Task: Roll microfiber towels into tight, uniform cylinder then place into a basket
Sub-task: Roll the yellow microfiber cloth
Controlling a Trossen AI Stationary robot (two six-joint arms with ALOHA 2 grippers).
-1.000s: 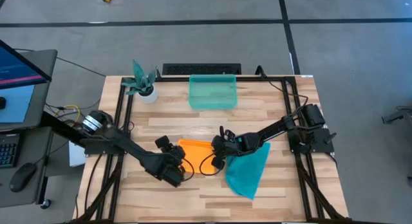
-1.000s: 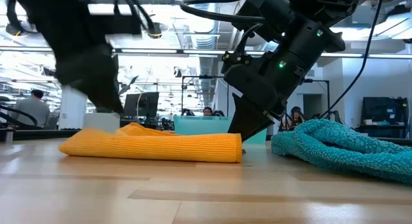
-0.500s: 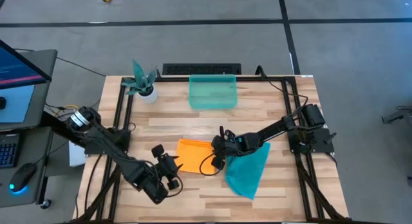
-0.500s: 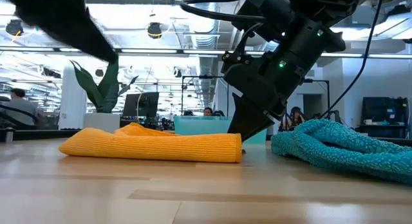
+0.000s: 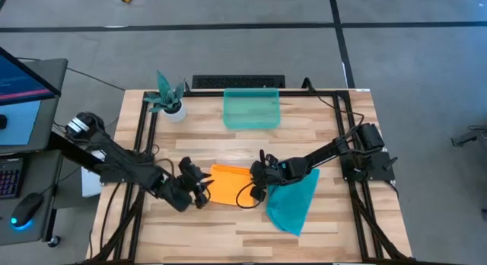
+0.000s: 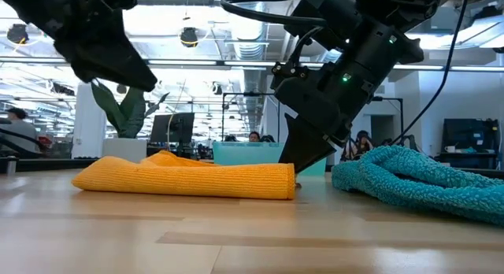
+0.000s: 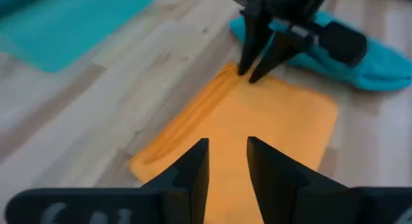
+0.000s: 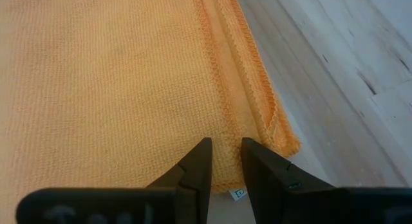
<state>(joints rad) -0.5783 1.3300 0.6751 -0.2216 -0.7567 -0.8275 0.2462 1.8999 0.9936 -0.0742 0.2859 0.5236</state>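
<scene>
While the orange towel [image 5: 228,183] lies folded flat on the tabletop [image 5: 335,135], both arms work at its opposite ends, which looks like the set-up for rolling it. The right gripper [image 5: 259,181] sits at the end nearer the teal towel [image 5: 293,200], its tips down at the cloth's edge. Its jaws stand slightly parted over the hem with nothing between them in the right wrist view, so it seems to be pinning or about to pinch the edge rather than holding it. The left gripper [image 5: 199,186] hangs at the other end, just off the cloth; its jaws are also narrowly parted and empty in the left wrist view, aimed down the towel's length toward the right arm. I judge this pairing to be deliberate: one end anchored so the other can be turned over tightly.

Beside the orange one, partly under the right arm, the teal towel sits rumpled and unrolled, touching or nearly touching it.

Well apart from both towels, the basket [image 5: 251,110] stands at the far edge of the tabletop, and it appears empty. A potted plant [image 5: 169,97] stands near it, toward the left arm's side. No cylinder is formed yet.
</scene>
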